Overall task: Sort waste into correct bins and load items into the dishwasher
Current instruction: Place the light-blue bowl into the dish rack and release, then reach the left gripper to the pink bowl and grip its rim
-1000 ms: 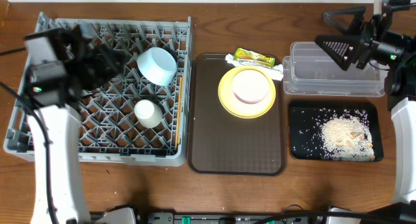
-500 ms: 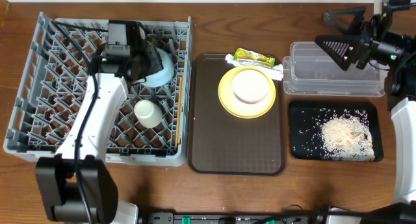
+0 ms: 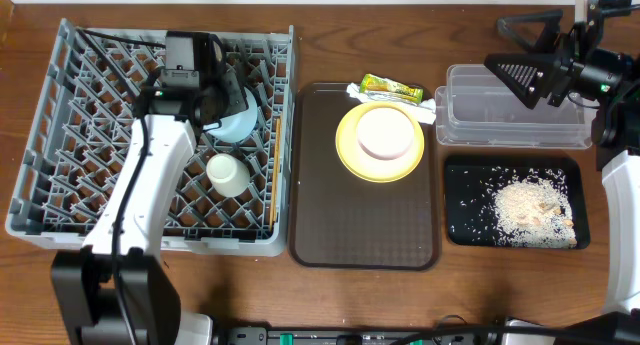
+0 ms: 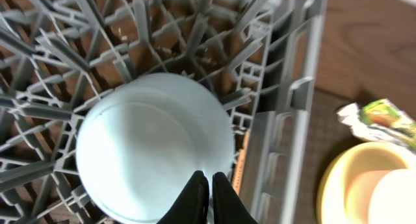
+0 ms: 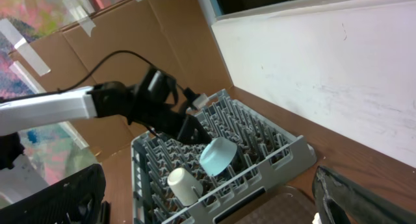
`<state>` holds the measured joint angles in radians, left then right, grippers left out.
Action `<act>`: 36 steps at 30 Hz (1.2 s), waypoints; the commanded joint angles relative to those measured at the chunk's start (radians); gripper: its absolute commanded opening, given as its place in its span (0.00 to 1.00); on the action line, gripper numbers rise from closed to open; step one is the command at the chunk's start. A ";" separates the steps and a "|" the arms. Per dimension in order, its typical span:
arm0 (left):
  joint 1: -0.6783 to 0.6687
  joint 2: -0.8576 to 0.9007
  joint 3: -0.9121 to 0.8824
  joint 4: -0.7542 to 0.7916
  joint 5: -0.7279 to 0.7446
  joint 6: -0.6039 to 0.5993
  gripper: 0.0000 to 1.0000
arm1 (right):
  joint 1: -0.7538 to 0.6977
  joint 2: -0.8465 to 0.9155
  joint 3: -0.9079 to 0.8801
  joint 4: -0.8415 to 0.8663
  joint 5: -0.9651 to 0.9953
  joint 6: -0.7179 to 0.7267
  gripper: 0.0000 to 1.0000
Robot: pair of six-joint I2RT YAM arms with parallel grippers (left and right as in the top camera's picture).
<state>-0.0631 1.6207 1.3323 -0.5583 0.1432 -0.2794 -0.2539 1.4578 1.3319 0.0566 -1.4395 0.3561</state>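
Swinging across from the 9 o'clock edge of the dish rack [image 3: 60, 125] within the last second, the left gripper [image 4: 205, 197] now sits over the light blue bowl [image 4: 153, 146], at about 2 o'clock in the rack. Its fingers are pinched together against the bowl, pushing it rather than gripping it. In the last half second the bowl has tipped and slid slightly toward 6 o'clock, so it is probably being reseated among the pegs rather than newly loaded. The white cup [image 3: 226, 173] stands near it at 4 o'clock. The right gripper [image 3: 525, 53] has not moved — jaws spread wide, empty, above the clear tub [image 3: 510, 125]. The yellow plate [image 3: 350, 155], the pink bowl [image 3: 388, 132] and the wrapper [image 3: 390, 86] at the plate's 12 o'clock are still to be dealt with.
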 commanded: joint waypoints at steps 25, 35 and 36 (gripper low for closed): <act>-0.626 0.109 0.002 0.166 -0.006 0.037 0.44 | -0.007 0.001 0.000 0.000 -0.001 0.002 0.99; -0.689 0.299 0.002 0.357 -0.006 0.037 0.43 | -0.007 0.001 0.000 0.000 -0.001 0.002 0.99; -0.696 0.315 0.002 0.373 -0.006 0.040 0.42 | -0.007 0.001 0.000 0.000 -0.001 0.002 0.99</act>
<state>-0.7372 1.9018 1.3323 -0.2142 0.1497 -0.2569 -0.2539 1.4578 1.3319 0.0566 -1.4391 0.3561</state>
